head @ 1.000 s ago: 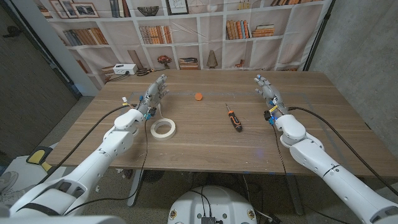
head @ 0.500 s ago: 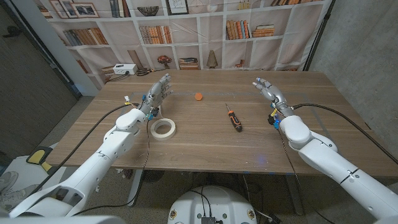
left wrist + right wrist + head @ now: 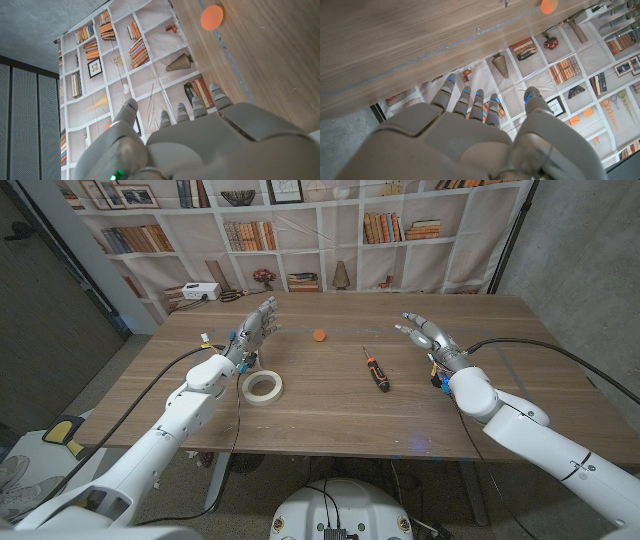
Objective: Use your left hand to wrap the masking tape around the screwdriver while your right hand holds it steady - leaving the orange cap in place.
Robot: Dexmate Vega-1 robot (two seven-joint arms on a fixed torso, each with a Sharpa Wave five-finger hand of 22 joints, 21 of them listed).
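Observation:
The screwdriver (image 3: 377, 370), black handle with orange trim, lies near the middle of the wooden table (image 3: 330, 410). A roll of masking tape (image 3: 262, 386) lies flat to its left. The small orange cap (image 3: 319, 335) sits farther back between them, and shows in the left wrist view too as the orange cap (image 3: 212, 17). My left hand (image 3: 252, 332) hovers behind the tape, fingers apart, holding nothing. My right hand (image 3: 428, 337) is raised to the right of the screwdriver, fingers spread and empty. My left hand (image 3: 200, 135) and right hand (image 3: 480, 125) fill the wrist views' lower parts.
A printed bookshelf backdrop (image 3: 300, 240) hangs behind the table's far edge. A white box (image 3: 201, 292) stands at the back left corner. Cables run along both arms above the tabletop.
My right hand has swung left toward the screwdriver and turned its fingers inward. My left hand has risen a little and shifted slightly back-right over the tape.

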